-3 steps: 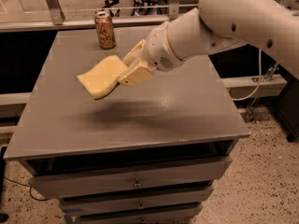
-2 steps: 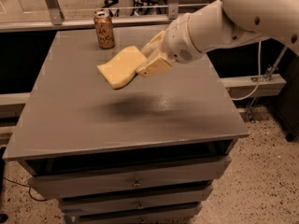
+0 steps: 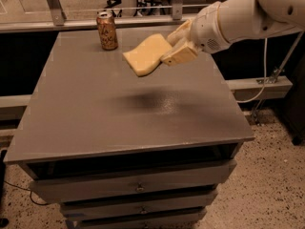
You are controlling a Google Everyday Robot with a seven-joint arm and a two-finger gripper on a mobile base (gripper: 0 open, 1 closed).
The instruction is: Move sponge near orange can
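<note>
The sponge is a flat pale-yellow foam slab, held in the air above the back middle of the grey cabinet top. My gripper is shut on the sponge's right edge, its pale fingers clamped over it. The white arm reaches in from the upper right. The orange can stands upright near the back left edge of the top, a short way left of the sponge and apart from it. The sponge's shadow lies on the top below it.
The grey cabinet has drawers at its front. A metal rail runs behind the back edge. A cable hangs at the right. Speckled floor lies to the right.
The gripper has carried the sponge up and toward the back of the top, and to the right. The can has not moved.
</note>
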